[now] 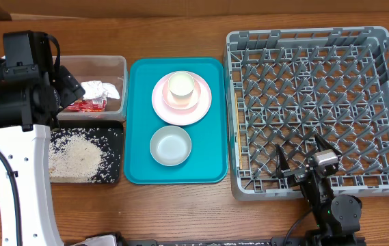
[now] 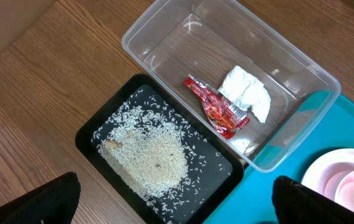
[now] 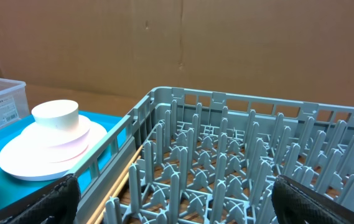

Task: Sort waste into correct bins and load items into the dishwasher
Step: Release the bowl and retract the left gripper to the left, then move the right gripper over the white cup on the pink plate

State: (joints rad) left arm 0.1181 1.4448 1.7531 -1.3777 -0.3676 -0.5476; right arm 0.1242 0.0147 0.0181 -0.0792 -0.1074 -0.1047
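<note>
The right claw (image 3: 177,200) is released and holds nothing, low over the near wall of the dish rack (image 1: 310,35). The left claw (image 2: 177,208) is likewise spread wide and empty, above the black tray (image 2: 102,130) of rice (image 2: 155,158). Beside that tray, the clear tub (image 1: 95,59) holds the napkin (image 2: 246,93) and the red wrapper (image 2: 217,107), so the waste looks sorted. The dishes wait on the teal tray (image 1: 139,164): the cup (image 1: 181,85) sits in the white-pink bowl (image 1: 180,104) on the plate (image 1: 204,108), with the grey-green bowl (image 1: 170,145) apart, nearer the robot. The stack is the likely trouble: pulling a lower piece first could tip the cup. The right claw could also catch its open fingers on the rack's pegs.
</note>
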